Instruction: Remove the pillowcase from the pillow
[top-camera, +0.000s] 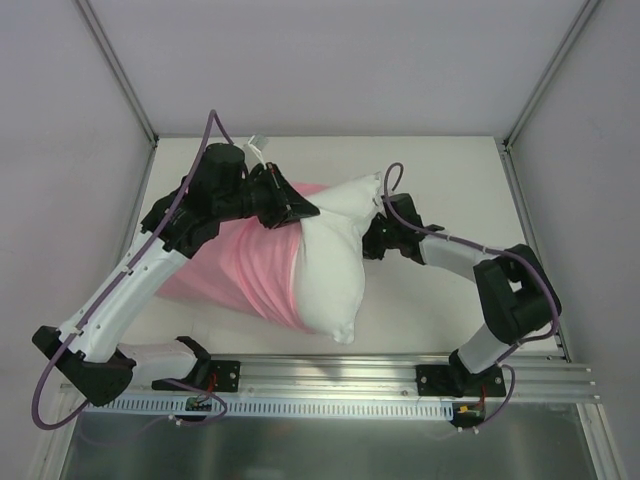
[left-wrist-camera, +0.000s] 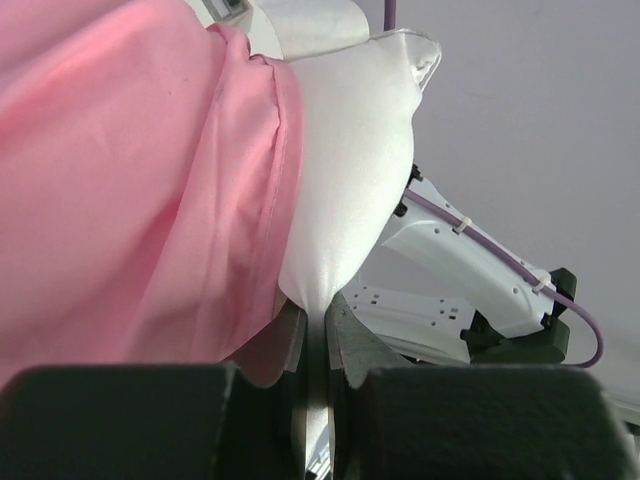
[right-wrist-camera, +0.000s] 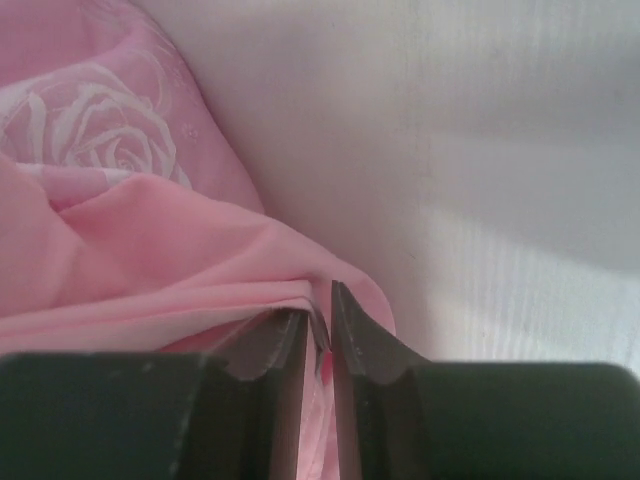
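Note:
The white pillow (top-camera: 330, 270) lies mid-table, its right half bare. The pink pillowcase (top-camera: 240, 275) is bunched over its left half. My left gripper (top-camera: 300, 212) is at the pillow's far top edge; in the left wrist view it (left-wrist-camera: 318, 325) is shut on a pinch of white pillow (left-wrist-camera: 350, 150) fabric, with the pillowcase's hem (left-wrist-camera: 120, 200) just to its left. My right gripper (top-camera: 372, 240) is tucked against the pillow's right side; in the right wrist view it (right-wrist-camera: 320, 325) is opening on a fold of the rose-printed pillowcase (right-wrist-camera: 150, 250).
White enclosure walls with metal corner posts (top-camera: 120, 70) surround the white table (top-camera: 450, 180). An aluminium rail (top-camera: 340, 370) runs along the near edge by the arm bases. My right arm (left-wrist-camera: 470, 260) shows in the left wrist view behind the pillow.

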